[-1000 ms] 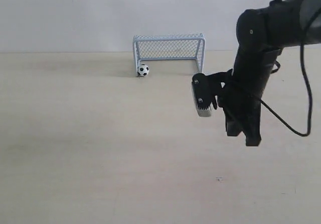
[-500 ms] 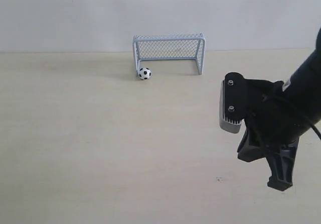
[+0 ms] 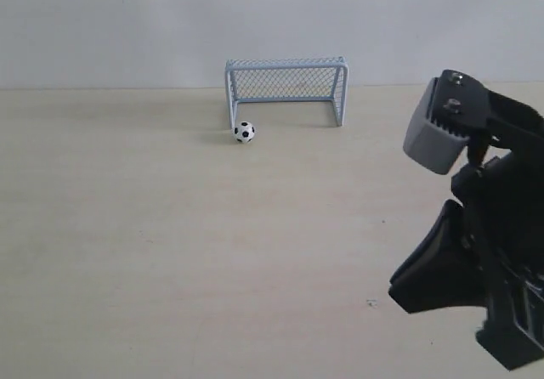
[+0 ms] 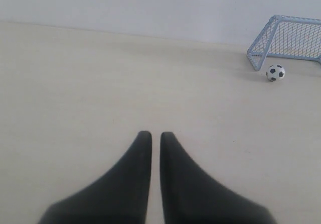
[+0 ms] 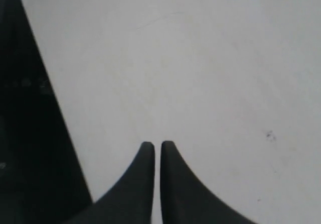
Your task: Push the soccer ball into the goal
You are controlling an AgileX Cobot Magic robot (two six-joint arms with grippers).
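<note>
The tiny black-and-white soccer ball [image 3: 245, 132] rests on the pale table just in front of the goal's left post, outside its mouth. The goal [image 3: 286, 90], a pale blue frame with mesh netting, stands at the back against the wall. The left wrist view shows the ball [image 4: 275, 73] beside the goal [image 4: 291, 40], far from my left gripper [image 4: 152, 134], which is shut on nothing. My right gripper [image 5: 154, 144] is also shut and empty, over bare table. The right arm [image 3: 489, 251] fills the lower right of the exterior view, well away from the ball.
A grey camera housing [image 3: 438, 132] sits on the right wrist. A small dark speck [image 3: 371, 302] marks the table near the right arm. A plain wall rises behind the goal. The left arm does not show in the exterior view.
The right arm has drawn back from near the goal's right side down to the lower right. The ball has rolled a little forward, away from the goal's left post.
</note>
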